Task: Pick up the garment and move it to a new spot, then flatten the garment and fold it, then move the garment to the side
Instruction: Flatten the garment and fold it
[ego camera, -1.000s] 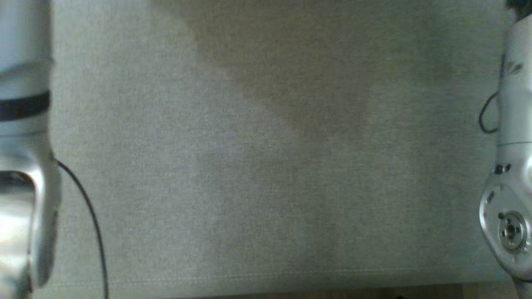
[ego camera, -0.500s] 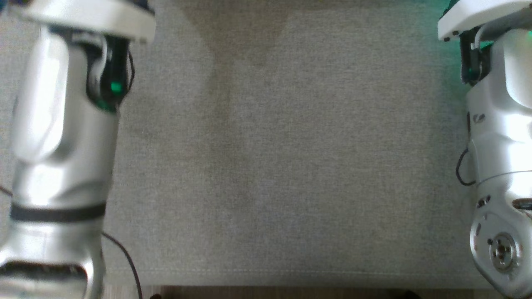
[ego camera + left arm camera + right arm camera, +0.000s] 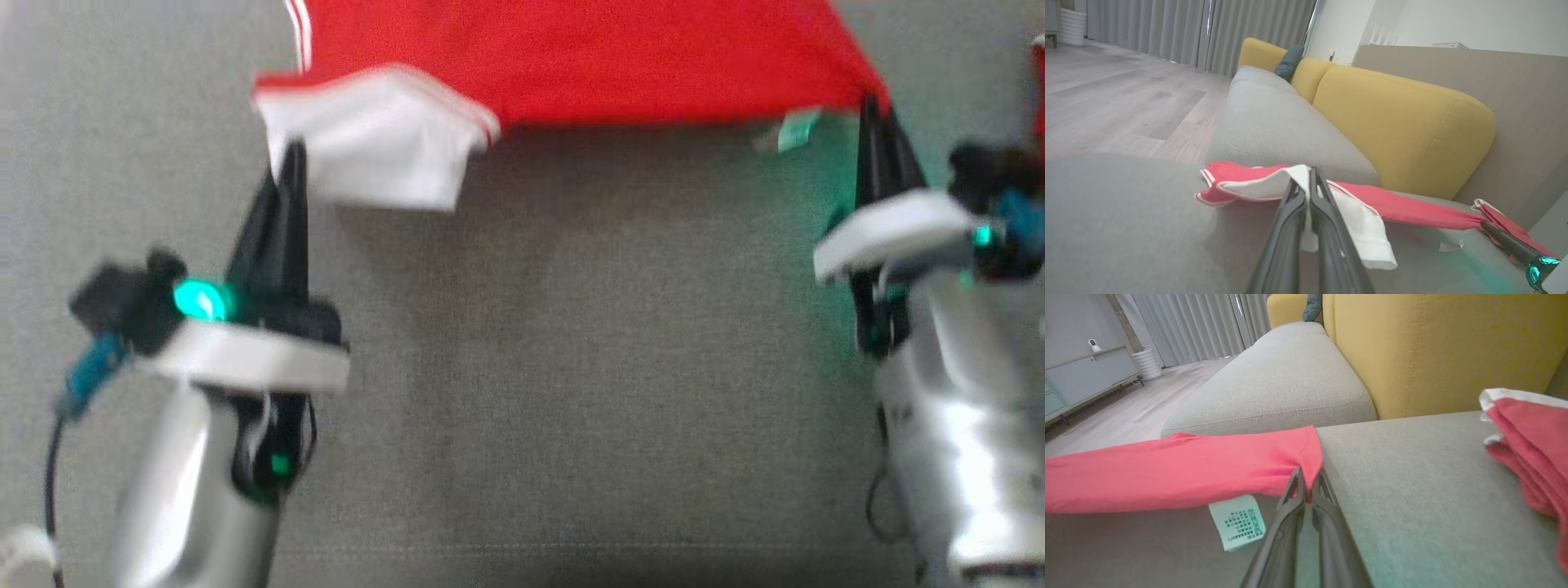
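Observation:
The garment (image 3: 571,57) is red with a white sleeve (image 3: 371,143) and hangs stretched between my two grippers over the grey sofa seat (image 3: 571,367). My left gripper (image 3: 291,159) is shut on the white sleeve part (image 3: 1355,220); its tips (image 3: 1309,175) pinch the cloth. My right gripper (image 3: 872,106) is shut on the red hem corner (image 3: 1306,453), its tips (image 3: 1308,479) closed just beside a pale care label (image 3: 1237,520). The red cloth (image 3: 1412,210) sags slightly between the two holds. The garment's upper part is cut off by the top of the head view.
A second red and white cloth pile (image 3: 1527,437) lies on the seat to the right of my right gripper. Yellow back cushions (image 3: 1396,122) stand behind the seat. Another grey seat cushion (image 3: 1282,392) adjoins, with wooden floor (image 3: 1118,102) and curtains beyond.
My arms have moved: earlier frames held only forearms and bare grey cushion, and now both shut grippers and the red garment are in the picture.

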